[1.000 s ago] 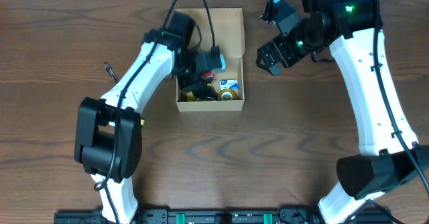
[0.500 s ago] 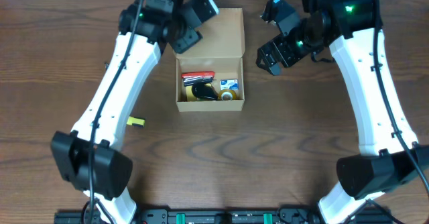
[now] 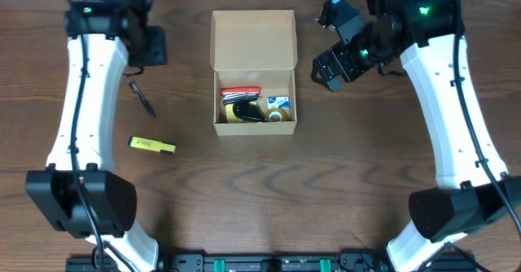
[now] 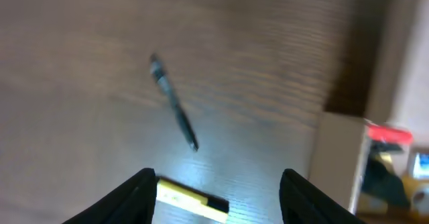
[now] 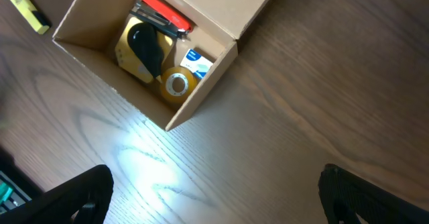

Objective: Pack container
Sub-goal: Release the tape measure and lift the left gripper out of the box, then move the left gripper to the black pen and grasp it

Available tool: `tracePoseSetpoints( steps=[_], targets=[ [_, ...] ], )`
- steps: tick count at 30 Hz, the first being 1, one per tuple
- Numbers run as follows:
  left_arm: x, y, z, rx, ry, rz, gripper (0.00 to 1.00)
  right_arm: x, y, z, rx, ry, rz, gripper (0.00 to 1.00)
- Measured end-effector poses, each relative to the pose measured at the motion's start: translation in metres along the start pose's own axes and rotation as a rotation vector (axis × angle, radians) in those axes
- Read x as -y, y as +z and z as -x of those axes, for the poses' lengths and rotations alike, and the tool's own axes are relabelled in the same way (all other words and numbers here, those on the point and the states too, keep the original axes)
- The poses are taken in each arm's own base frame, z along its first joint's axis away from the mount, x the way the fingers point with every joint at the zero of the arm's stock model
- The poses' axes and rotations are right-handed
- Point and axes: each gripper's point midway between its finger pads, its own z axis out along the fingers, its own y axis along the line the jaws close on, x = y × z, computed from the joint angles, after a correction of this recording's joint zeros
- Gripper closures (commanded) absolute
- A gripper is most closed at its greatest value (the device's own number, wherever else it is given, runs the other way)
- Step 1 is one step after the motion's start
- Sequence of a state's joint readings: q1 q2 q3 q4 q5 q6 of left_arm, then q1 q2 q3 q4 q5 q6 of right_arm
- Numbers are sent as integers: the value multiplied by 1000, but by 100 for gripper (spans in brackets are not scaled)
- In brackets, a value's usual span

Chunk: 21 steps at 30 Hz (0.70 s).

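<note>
The container (image 3: pixel 254 128) is a tan cardboard box at mid-table, its flap lid (image 3: pixel 252 37) folded open toward the far side. Inside lie a red stapler (image 3: pixel 240 92), a black item (image 3: pixel 244 109), a tape roll (image 3: pixel 277 116) and a blue-white pack (image 3: pixel 279 103). My left gripper (image 3: pixel 153 46) hangs open and empty over the table left of the box. Below it lie a dark pen (image 4: pixel 173 103) and a yellow highlighter (image 4: pixel 191 200). My right gripper (image 3: pixel 330 67) hovers open and empty to the right of the box.
The pen (image 3: pixel 140 97) and highlighter (image 3: pixel 153 146) rest on bare wood left of the box. The box wall (image 4: pixel 338 157) shows at the right of the left wrist view. In the right wrist view the box flap (image 5: pixel 214 6) and the highlighter (image 5: pixel 27 6) lie ahead of the open fingers.
My left arm has lifted out of the box and swung left, ending over the pen. The highlighter and pen came into view. The right arm has stayed put.
</note>
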<state>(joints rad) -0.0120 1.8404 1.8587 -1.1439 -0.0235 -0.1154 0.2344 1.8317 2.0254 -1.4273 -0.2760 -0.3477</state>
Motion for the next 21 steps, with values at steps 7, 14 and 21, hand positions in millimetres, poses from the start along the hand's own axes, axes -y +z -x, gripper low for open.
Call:
tracePoseSetpoints(
  steps=[7,14,21],
  targets=[
    [-29,42,-33,-80,-292,137,37,0,0,0,0,0,0,1],
    [-32,102,-55,-45,-446,154,34,0,0,0,0,0,0,1],
    [-40,137,-69,6,-486,169,34,0,0,0,0,0,0,1]
  ],
)
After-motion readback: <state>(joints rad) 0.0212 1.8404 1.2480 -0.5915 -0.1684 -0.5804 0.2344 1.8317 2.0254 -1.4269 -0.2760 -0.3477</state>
